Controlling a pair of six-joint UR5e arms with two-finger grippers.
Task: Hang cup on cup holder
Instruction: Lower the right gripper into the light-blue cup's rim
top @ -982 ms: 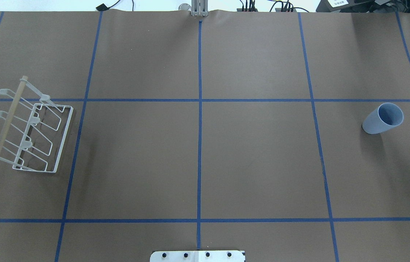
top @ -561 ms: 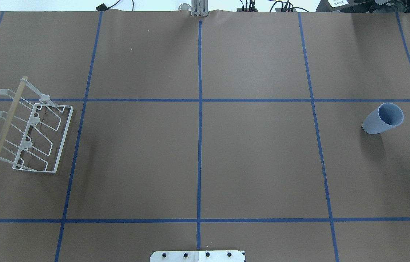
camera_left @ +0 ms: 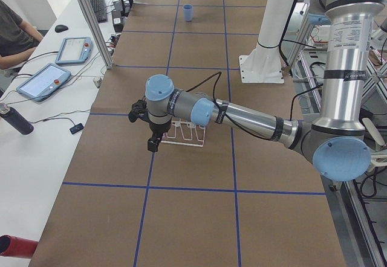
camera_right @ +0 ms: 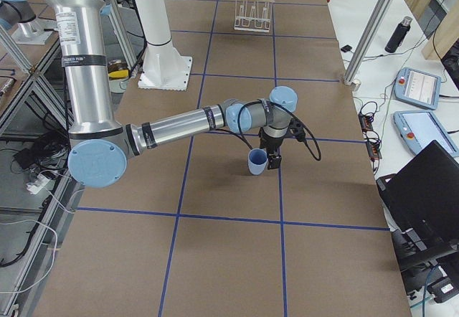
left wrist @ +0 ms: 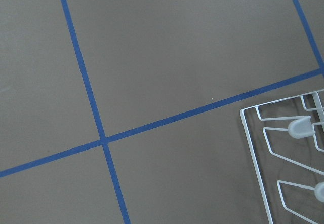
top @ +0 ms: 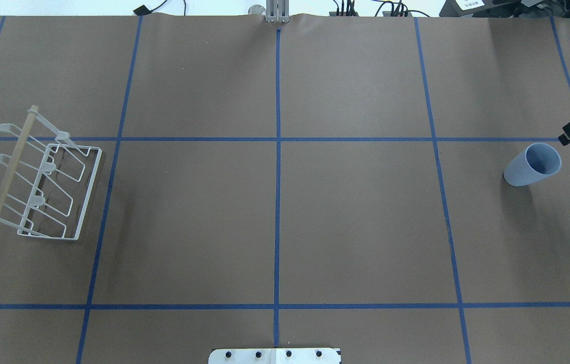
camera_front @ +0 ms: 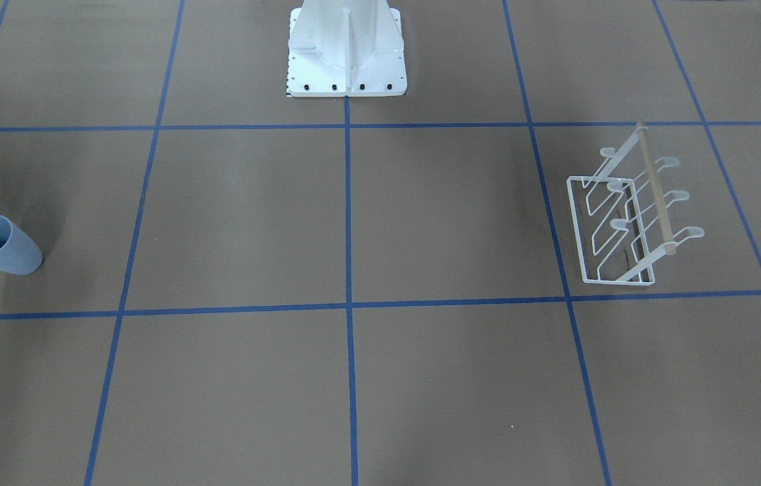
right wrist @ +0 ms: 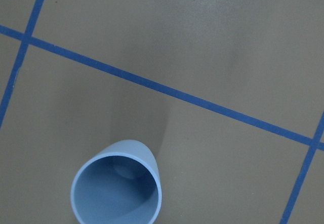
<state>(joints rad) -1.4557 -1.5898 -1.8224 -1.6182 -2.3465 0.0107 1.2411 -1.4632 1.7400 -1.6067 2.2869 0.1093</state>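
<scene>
Right tool (camera_right: 273,159) hangs just beside the cup (top: 532,165), on the side away from the robot. Whether its fingers are spread or pressed together cannot be told from these views. The cup is pale blue and plain, with no print on it. It stands upright, mouth up, on the brown tabletop (top: 355,217) near the robot's right end, close to a crossing of the blue tape lines (top: 277,202). In the right wrist view it sits low and to the left, its inside bare.

The cup holder (top: 12,169), white wire with round-tipped prongs, stands well apart from the cup at the opposite end. Its wooden rod (camera_front: 655,187) runs along the top. The left tool (camera_left: 153,141) hangs near it above the tabletop, and its state cannot be told either. The left wrist view catches one corner of the wire frame.

Dark lettering runs down the upright tube of the right arm (camera_right: 84,73), too small to read.
</scene>
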